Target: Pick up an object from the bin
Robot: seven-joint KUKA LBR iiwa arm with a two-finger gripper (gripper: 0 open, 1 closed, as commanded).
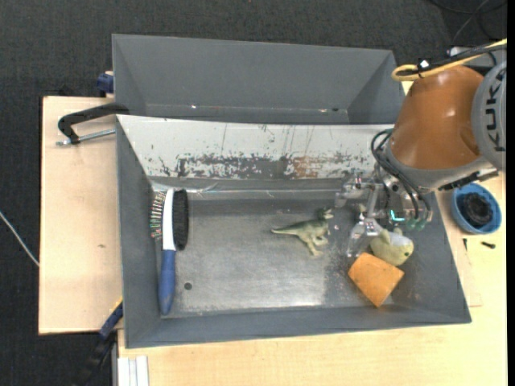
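My gripper (368, 219) is low in the right part of the bin, just under the orange cover on the wrist. Left of it lies a small green toy dinosaur (307, 232), its head toward the gripper and its tail pointing left. A pale yellowish rounded thing (394, 249) lies right against the gripper's lower right side. An orange wedge-shaped block (375, 278) rests just below it, near the bin's front right corner.
A brush (168, 240) with a blue handle and a black-and-white bristle head lies along the bin's left wall. The arm comes in over the right rim. The sloped bin walls stand close on the right and front.
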